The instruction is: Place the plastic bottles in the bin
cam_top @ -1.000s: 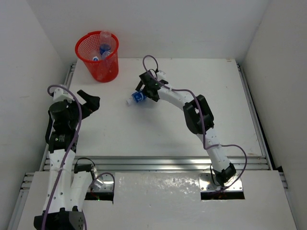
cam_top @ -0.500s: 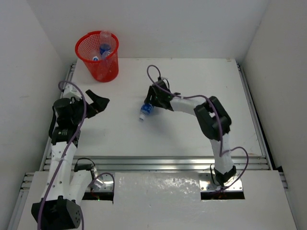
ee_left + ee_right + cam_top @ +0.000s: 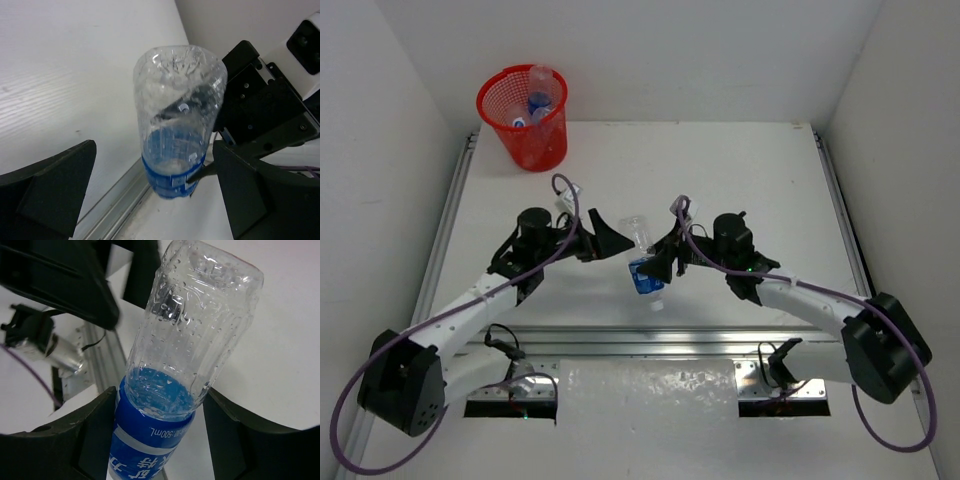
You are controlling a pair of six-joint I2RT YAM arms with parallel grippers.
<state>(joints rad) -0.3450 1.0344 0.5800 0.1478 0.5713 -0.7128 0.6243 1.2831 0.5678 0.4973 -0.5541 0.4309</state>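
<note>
Squarely, right gripper (image 3: 159, 452) clamps ribbed clear bottle (image 3: 197, 325); label (image 3: 142, 432) blue.

We've got one readable print: on the blue label (image 3: 150, 437) of the plastic bottle (image 3: 195, 335), the right wrist view shows "500ml" in small white type. Under it run bigger white Chinese characters, cut off at the frame's edge. From the left wrist, the label's print is too small to read.

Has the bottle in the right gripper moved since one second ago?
Yes. The bottle has come toward the metal rail at the near edge, farther from the red bin.
</note>
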